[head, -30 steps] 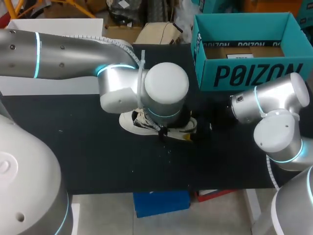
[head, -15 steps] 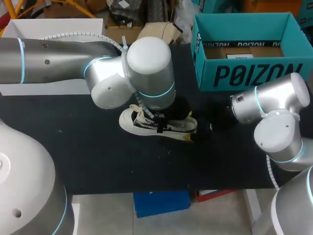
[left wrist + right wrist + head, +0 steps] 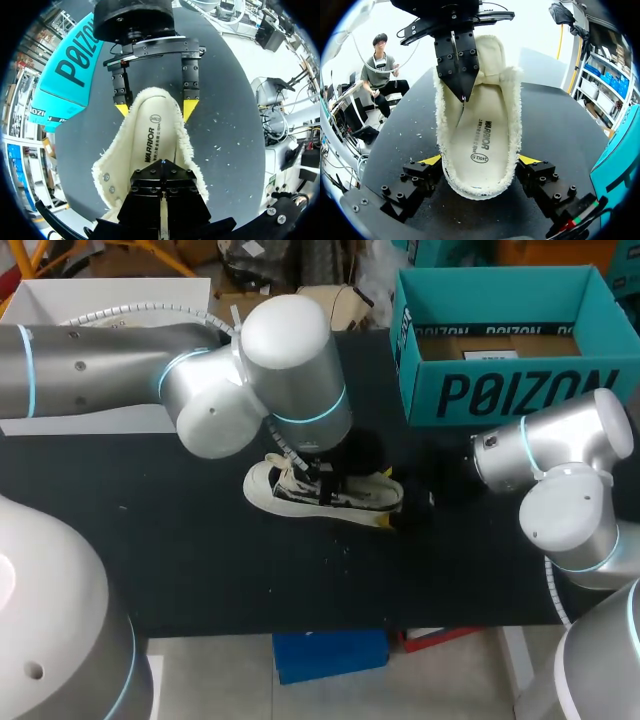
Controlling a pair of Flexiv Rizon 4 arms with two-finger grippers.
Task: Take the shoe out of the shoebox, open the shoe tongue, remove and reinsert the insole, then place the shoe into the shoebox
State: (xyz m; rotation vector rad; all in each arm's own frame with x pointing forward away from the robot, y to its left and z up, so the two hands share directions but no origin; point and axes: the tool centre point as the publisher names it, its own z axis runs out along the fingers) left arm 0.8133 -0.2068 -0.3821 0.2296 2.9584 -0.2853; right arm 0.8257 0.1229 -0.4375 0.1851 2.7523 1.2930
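Shoe (image 3: 513,125) on table (image 3: 200,540), insole (image 3: 480,135) print showing | right tool (image 3: 155,109) pinching its heel | left tool (image 3: 461,90) pressed together

A pale shoe (image 3: 325,492) lies on the black surface (image 3: 200,550). The left arm (image 3: 250,380) ends right above the shoe's middle. The right arm (image 3: 560,470) points at the heel, where its dark hand (image 3: 418,502) seems to sit. The open teal shoebox (image 3: 520,390) stands well apart.
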